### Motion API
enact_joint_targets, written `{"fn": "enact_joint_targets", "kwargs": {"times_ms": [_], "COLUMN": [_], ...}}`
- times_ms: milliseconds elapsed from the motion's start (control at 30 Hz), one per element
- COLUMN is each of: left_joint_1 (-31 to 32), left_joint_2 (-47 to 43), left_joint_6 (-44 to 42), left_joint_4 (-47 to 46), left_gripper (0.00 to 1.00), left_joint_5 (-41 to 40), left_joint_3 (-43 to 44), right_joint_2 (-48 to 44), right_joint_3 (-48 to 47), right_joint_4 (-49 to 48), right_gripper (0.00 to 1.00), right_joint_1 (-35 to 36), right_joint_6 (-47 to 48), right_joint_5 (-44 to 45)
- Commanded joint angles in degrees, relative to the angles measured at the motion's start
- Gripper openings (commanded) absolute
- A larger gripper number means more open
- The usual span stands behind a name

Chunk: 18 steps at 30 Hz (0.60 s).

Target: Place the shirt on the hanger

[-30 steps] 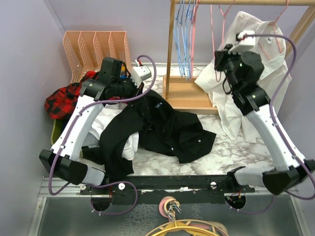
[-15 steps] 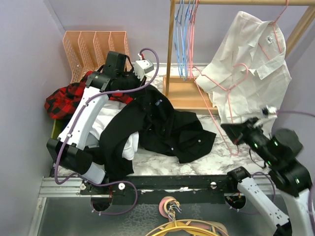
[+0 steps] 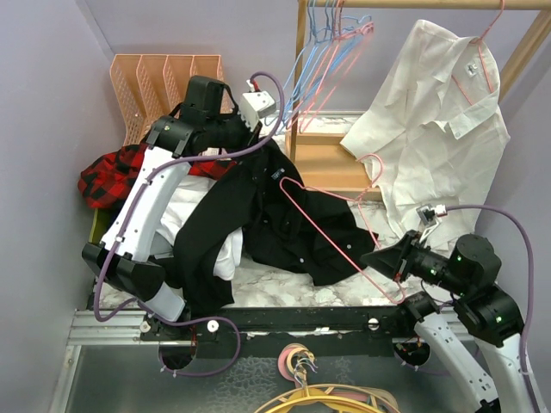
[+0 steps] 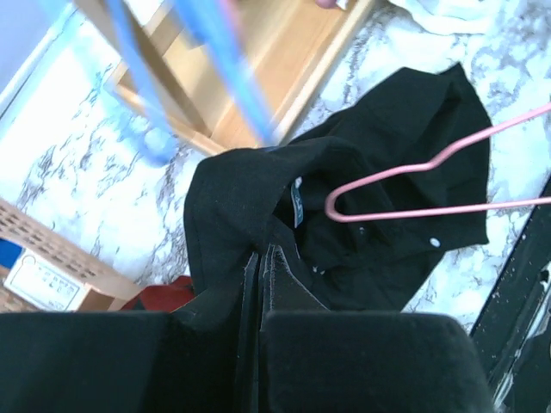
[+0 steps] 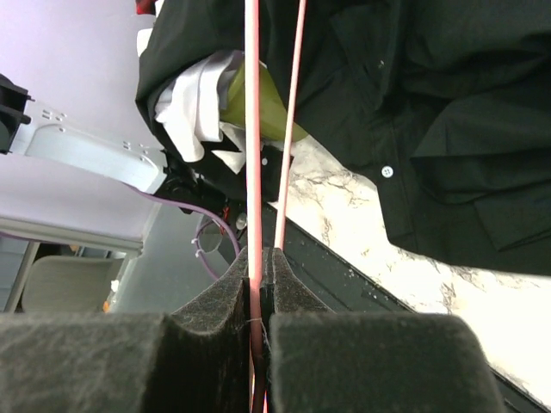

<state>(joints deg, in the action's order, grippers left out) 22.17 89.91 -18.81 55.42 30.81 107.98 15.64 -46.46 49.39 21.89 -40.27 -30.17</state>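
Note:
The black shirt [image 3: 284, 224] lies crumpled on the marble table, left of centre. My left gripper [image 3: 262, 144] is shut on its collar edge and holds that part lifted; the left wrist view shows the fingers [image 4: 263, 258] pinching black fabric [image 4: 387, 249]. My right gripper [image 3: 380, 258] is shut on the pink-red wire hanger [image 3: 284, 185], which slants over the shirt's right half, with its hook towards the wooden rack. The wire [image 5: 253, 129] runs straight between my right fingers, with the shirt [image 5: 430, 86] beyond. The hanger's shoulder end hovers over the shirt in the left wrist view.
A wooden rack [image 3: 327, 163] stands at the back with blue hangers [image 3: 301, 77] swinging and a white shirt [image 3: 439, 112] hanging at right. A peach file organiser [image 3: 164, 82] and a red plaid garment [image 3: 108, 176] are at left. White cloth [image 3: 189, 215] lies under the black shirt.
My right arm has swung down from the rack with the pink hanger, bringing it low over the black shirt. My left gripper shifted slightly right with the collar. The blue hangers now swing.

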Motion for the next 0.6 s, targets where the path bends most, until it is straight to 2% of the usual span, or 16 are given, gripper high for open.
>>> {"fn": "enact_joint_targets", "kwargs": {"times_ms": [0,233,433,567], "left_joint_1": [5.05,9.29,12.25,15.06], "left_joint_2": [-0.29,-0.37,0.74,1.21], "left_joint_6": [-3.33,-5.44,-7.71,-8.94], "left_joint_4": [2.69,4.37,7.83,9.98], "left_gripper": [0.00,0.00,0.00,0.00], "left_joint_5": [-1.01,-3.22,-7.08,-9.35], "left_joint_3": [1.70,1.74,7.33,9.73], "right_joint_2": [2.66,7.74,11.73,14.28], "right_joint_3": [1.34,4.04,6.63,11.02], "right_joint_4": [-10.70,-19.10,-25.06,-32.77], "right_gripper": [0.01,0.01,0.01,0.01], "right_joint_1": [-0.30,-0.27,-0.28,-0.31], "right_joint_6": [0.74,2.99,6.02,5.80], "right_joint_5": [-4.11,-4.81,-3.37,-4.68]}}
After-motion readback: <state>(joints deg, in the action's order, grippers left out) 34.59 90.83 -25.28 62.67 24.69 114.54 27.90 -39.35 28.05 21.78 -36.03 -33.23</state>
